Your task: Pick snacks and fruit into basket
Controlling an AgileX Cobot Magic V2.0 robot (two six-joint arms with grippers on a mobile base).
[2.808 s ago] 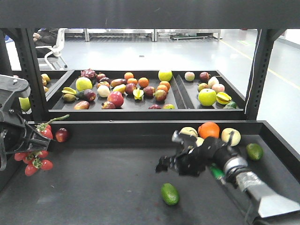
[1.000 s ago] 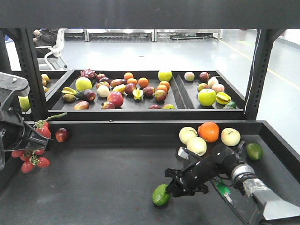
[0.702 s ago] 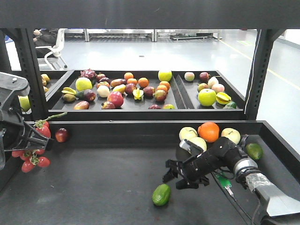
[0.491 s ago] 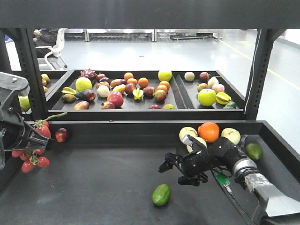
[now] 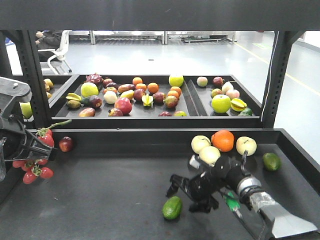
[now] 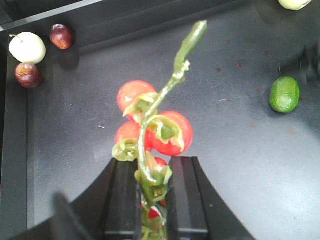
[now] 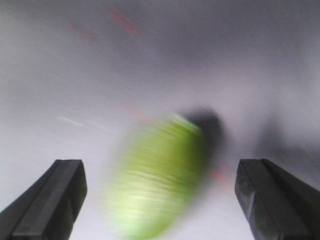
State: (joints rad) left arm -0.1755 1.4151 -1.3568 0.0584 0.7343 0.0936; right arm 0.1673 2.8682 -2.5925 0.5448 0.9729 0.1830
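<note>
The fruit (image 5: 172,208), a green oval with pebbly skin, lies on the dark shelf floor near the front. My right gripper (image 5: 189,192) hangs open just right of and above it. In the right wrist view the blurred fruit (image 7: 157,175) sits between the two spread fingertips of that gripper (image 7: 161,176), and neither one touches it. My left gripper (image 5: 36,150) at the far left is shut on the stem of a cherry tomato vine (image 6: 150,125), with the gripper (image 6: 152,172) pinching the green stalk. The left wrist view also catches the fruit (image 6: 284,94) at right. The snacks and the basket are out of view.
Pale apples (image 5: 209,154), an orange (image 5: 223,140) and a lime (image 5: 271,161) sit at the back right of the shelf. A red apple (image 5: 66,144) lies at back left. An upper tray (image 5: 60,114) holds several fruits. Black uprights (image 5: 274,80) frame the shelf.
The fruit rolled a little left after the first frame. My right gripper lifted off it, stayed open, and has now dropped back over it. The left arm has not moved.
</note>
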